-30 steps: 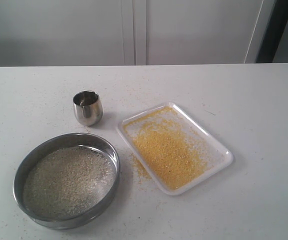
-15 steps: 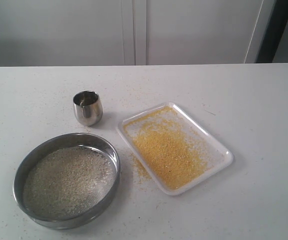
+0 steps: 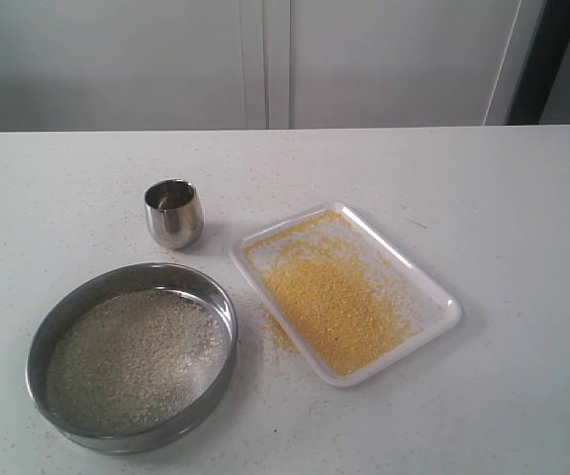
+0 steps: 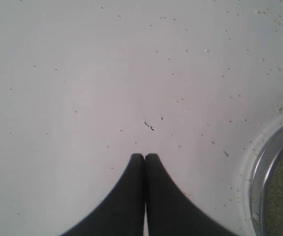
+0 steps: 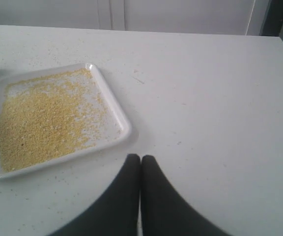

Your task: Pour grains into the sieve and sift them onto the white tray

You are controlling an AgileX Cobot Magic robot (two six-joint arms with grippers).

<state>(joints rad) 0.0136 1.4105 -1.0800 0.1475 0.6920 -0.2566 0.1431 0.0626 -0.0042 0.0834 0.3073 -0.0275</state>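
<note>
The left tool [image 4: 144,157], pinched closed and empty, is hovering beside the sieve [image 3: 34,358], which is sitting on the counter [image 3: 463,178] holding back coarse pale grains [image 3: 132,361]; the yellow meal [image 3: 330,302] is lying sifted on the white tray [image 3: 453,309], with the right tool [image 5: 140,158] hanging closed nearby.

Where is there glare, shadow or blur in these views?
Exterior view: even light, a glint inside the wide round steel-rimmed sieve, faint shadow by the small rounded steel cup. Left wrist view: black left gripper and sieve rim blurred. Right wrist view: black right gripper soft, shallow glossy white rectangular tray sharper.
</note>
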